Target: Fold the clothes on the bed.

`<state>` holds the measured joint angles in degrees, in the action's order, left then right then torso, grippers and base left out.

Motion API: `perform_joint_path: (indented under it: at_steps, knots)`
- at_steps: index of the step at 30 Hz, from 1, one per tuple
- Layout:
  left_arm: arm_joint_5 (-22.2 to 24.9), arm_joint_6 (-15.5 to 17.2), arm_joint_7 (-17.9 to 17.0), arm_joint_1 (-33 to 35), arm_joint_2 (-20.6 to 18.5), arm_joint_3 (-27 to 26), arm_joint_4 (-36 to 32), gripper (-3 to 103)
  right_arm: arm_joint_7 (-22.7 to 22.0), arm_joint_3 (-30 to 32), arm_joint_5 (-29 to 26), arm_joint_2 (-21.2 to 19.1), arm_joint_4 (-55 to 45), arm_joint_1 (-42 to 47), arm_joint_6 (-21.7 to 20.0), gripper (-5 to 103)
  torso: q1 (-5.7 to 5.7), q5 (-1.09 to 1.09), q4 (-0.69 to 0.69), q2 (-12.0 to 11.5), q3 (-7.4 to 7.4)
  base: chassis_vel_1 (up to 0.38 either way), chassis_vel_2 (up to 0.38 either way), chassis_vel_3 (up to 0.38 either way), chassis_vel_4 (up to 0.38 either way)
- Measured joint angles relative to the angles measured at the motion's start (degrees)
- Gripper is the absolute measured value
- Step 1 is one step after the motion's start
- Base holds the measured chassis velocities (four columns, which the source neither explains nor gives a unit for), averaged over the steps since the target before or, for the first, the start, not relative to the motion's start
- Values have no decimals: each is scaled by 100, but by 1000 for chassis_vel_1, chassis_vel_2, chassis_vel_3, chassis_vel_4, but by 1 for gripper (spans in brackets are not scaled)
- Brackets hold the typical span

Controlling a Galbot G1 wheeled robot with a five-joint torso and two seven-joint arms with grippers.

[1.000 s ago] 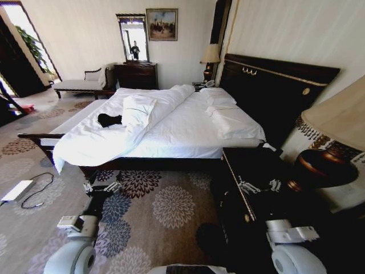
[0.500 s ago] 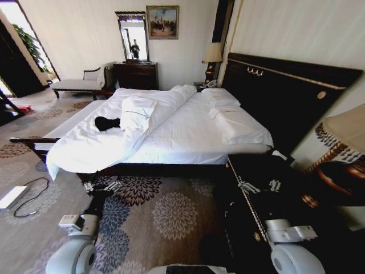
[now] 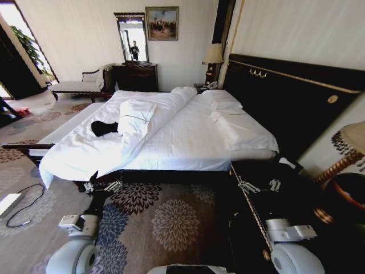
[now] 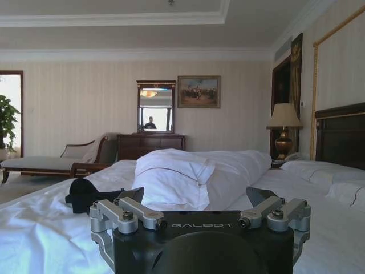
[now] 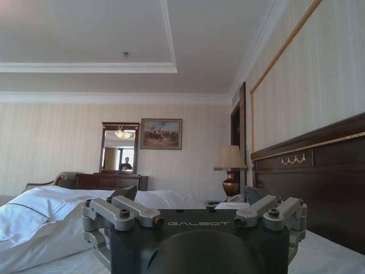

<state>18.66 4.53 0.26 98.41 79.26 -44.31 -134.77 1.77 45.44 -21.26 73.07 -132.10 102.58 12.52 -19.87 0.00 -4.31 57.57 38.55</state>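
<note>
Black T-shirt (image 3: 104, 128) lies crumpled on the bed (image 3: 188, 137); lettering hidden, shape unreadable. In the left wrist view the left gripper (image 4: 195, 200) covers part of the shirt. Lamp (image 3: 356, 137), far right, cut off by the edge. Bed's near-left corner hidden under hanging duvet (image 3: 68, 165).

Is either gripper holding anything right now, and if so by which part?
Nothing is held. The left gripper and right gripper are both open and empty, short of the bed; the black T-shirt lies untouched on it.
</note>
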Motion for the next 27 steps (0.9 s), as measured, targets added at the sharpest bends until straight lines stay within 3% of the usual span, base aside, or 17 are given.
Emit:
perform_joint_path:
  at_steps: [27]
  knots:
    - [-17, -35, 19, -5, 32, 26, 74, 100, 2, -52, 15, 16, 125, -89, 6, 100, 0, 0, 0, 0, 0, -125, 128, 130, -126]
